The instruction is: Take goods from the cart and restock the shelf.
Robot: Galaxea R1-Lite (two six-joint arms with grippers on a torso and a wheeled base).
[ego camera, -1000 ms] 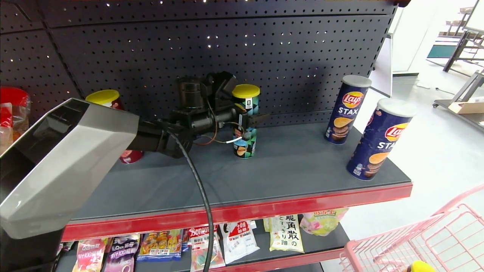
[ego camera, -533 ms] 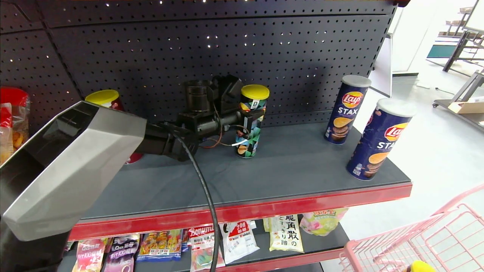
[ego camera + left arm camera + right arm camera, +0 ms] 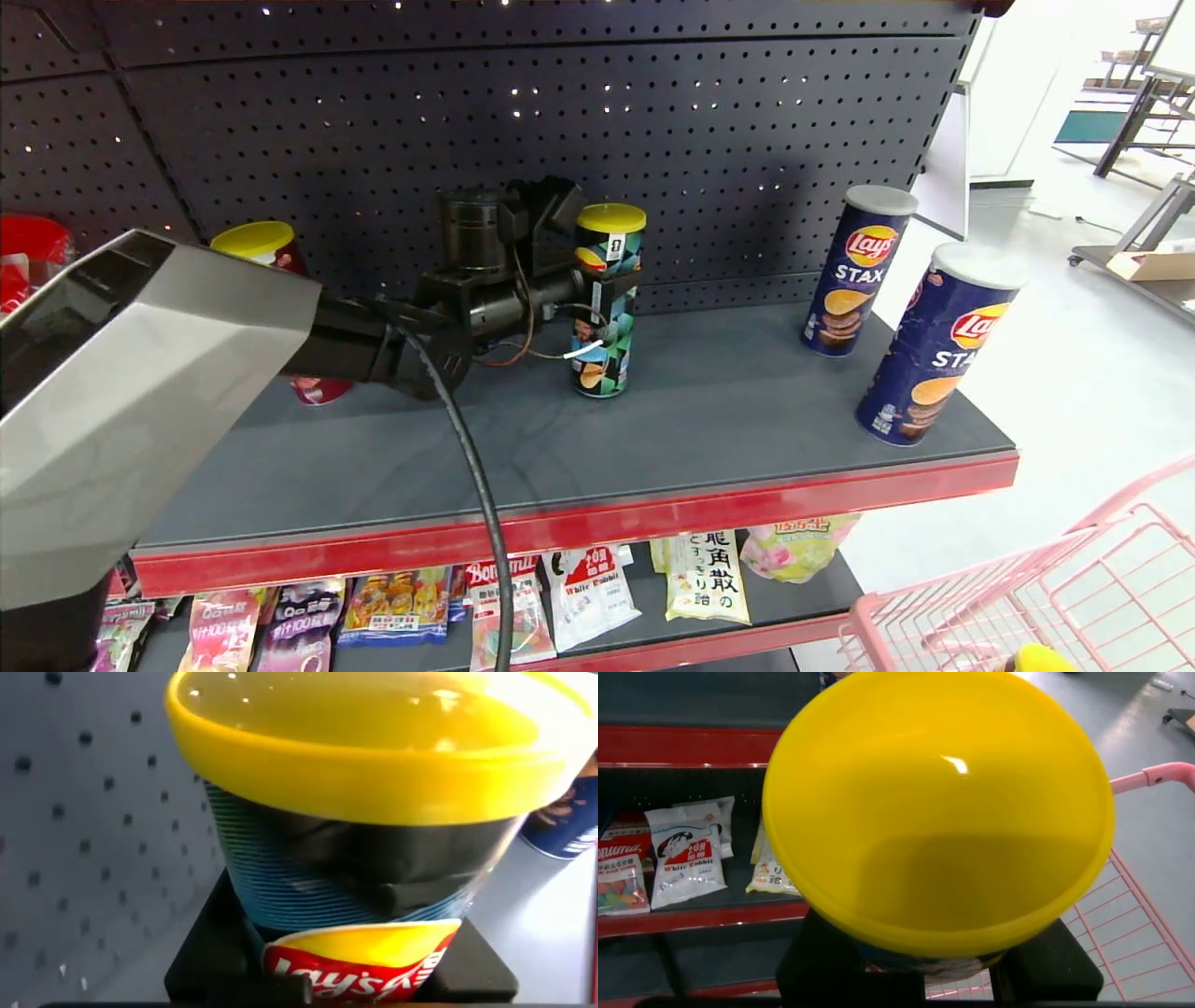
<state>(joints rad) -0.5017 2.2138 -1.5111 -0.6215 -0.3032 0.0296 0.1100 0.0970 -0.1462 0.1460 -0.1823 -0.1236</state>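
A teal-and-black patterned chip can (image 3: 605, 299) with a yellow lid stands upright on the grey shelf (image 3: 709, 411), near the pegboard back. My left gripper (image 3: 611, 285) is shut on its upper half from the left. In the left wrist view the same can (image 3: 374, 859) sits between the black pads of the left gripper (image 3: 341, 961). My right gripper (image 3: 938, 957) is shut on a second yellow-lidded can (image 3: 938, 812), held over the pink cart (image 3: 1074, 588); its lid (image 3: 1036, 658) peeks in at the head view's lower edge.
Two blue chip cans (image 3: 857, 271) (image 3: 938, 345) stand at the shelf's right end. A red can with a yellow lid (image 3: 266, 245) stands behind my left arm. Snack bags (image 3: 560, 597) fill the lower shelf. Bare shelf lies between the patterned can and the blue ones.
The patterned can shifted slightly right while my left gripper was still open, then came back left as the gripper closed on it. The left arm's near link also swung left.
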